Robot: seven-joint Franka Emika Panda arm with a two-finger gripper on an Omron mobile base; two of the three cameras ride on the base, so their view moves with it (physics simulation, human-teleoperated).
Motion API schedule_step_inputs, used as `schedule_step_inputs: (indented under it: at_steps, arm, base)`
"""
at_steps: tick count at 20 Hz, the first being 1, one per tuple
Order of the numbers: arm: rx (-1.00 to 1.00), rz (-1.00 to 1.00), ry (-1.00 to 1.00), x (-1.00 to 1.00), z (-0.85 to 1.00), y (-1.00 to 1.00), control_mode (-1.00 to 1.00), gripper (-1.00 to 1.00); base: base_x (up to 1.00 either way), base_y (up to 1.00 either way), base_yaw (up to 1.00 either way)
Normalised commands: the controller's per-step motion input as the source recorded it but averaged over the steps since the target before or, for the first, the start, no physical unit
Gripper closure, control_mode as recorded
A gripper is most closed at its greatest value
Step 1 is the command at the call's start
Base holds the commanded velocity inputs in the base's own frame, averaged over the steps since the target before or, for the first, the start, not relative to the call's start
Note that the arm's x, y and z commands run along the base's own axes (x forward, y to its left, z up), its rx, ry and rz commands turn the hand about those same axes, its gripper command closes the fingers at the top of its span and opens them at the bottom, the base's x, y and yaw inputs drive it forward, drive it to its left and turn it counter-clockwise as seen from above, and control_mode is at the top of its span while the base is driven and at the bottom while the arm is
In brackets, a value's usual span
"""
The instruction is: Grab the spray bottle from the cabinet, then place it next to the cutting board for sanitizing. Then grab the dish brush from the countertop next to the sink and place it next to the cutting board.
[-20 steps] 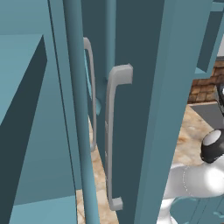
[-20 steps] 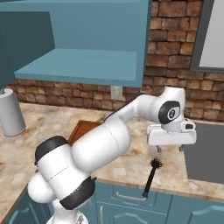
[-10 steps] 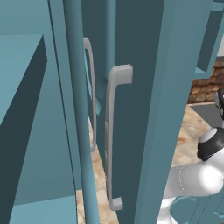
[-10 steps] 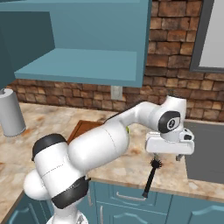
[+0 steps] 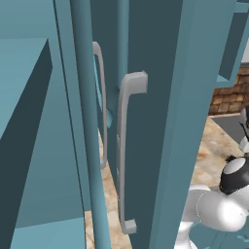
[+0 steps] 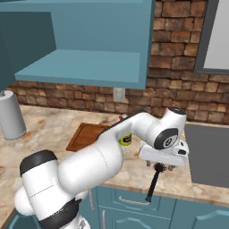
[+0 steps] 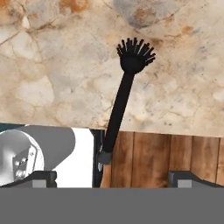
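While the tool (image 6: pixel 163 163) hangs with its jaws spread wide and nothing between them, it sits directly over the black dish brush (image 7: pixel 124 92). That brush lies on the tan counter (image 6: pixel 53 127), bristle head on the stone and handle jutting past the front edge. Farther left, the wooden cutting board (image 6: pixel 87 135) lies flat with the yellow-green spray bottle (image 6: pixel 126 138) just beside it.

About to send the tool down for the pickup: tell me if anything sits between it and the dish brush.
Nothing visible does. In the hand view the dish brush lies alone on the bare countertop, its handle running out past the counter edge, with open space between the open tool and the brush. The right base view shows the tool hanging right above the brush.
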Motion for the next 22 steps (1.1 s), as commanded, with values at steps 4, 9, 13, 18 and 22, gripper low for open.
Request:
schedule_step_inputs:
  at_steps: [4,9,13,18,22]
  arm:
    - [0.00,-0.11,-0.05,0.00,-0.21,0.44,-1.00,-1.00]
    - [0.00,-0.06,0.00,0.08,-0.27,0.03,-1.00,-1.00]
    - [0.00,-0.01,0.00,0.19,-0.30,0.00,-1.00,-1.00]
    - [0.00,0.00,0.00,0.23,-0.23,-0.03,-1.00,-1.00]
    - [0.00,0.00,0.00,0.31,-0.20,-0.16,-1.00,-1.00]
  base:
    - [0.00,0.00,0.00]
    - [0.00,0.00,0.00]
    - [0.00,0.00,0.00]
    - [0.00,0.00,0.00]
    - [0.00,0.00,0.00]
